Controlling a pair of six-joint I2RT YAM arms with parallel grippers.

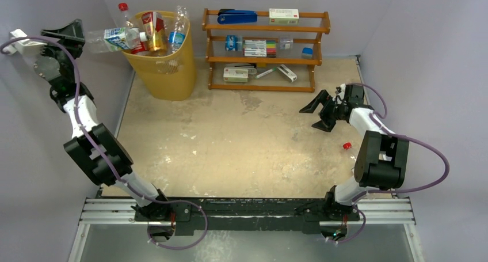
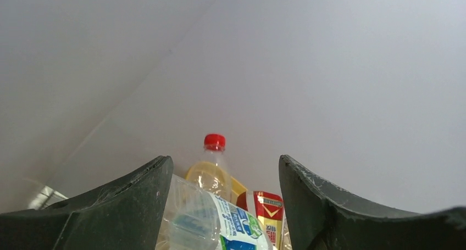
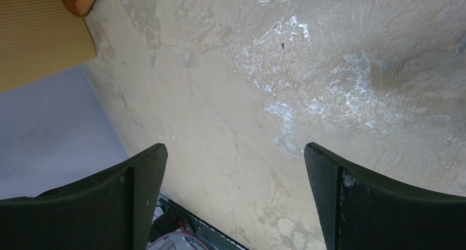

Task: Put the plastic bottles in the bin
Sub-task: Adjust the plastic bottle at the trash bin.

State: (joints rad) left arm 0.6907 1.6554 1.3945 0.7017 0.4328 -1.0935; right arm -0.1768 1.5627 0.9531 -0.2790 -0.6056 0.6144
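The yellow-orange bin (image 1: 172,78) stands at the far left, stuffed above its rim with plastic bottles (image 1: 154,31). A clear bottle with a blue-green label (image 1: 112,38) lies across the bin's left rim, its base pointing at my left gripper (image 1: 79,36). That gripper is raised beside the bin with its jaws wide apart. In the left wrist view (image 2: 225,165) the clear bottle (image 2: 220,220) lies between the fingers, in front of a red-capped bottle (image 2: 211,170). My right gripper (image 1: 309,117) is open and empty over the table; the right wrist view (image 3: 235,151) shows bare tabletop.
A brown wooden shelf rack (image 1: 265,49) with boxes, pens and a blue stapler stands right of the bin. A small red cap (image 1: 347,145) lies on the table by the right arm. Grey walls close in on both sides. The bin's side (image 3: 38,35) shows in the right wrist view.
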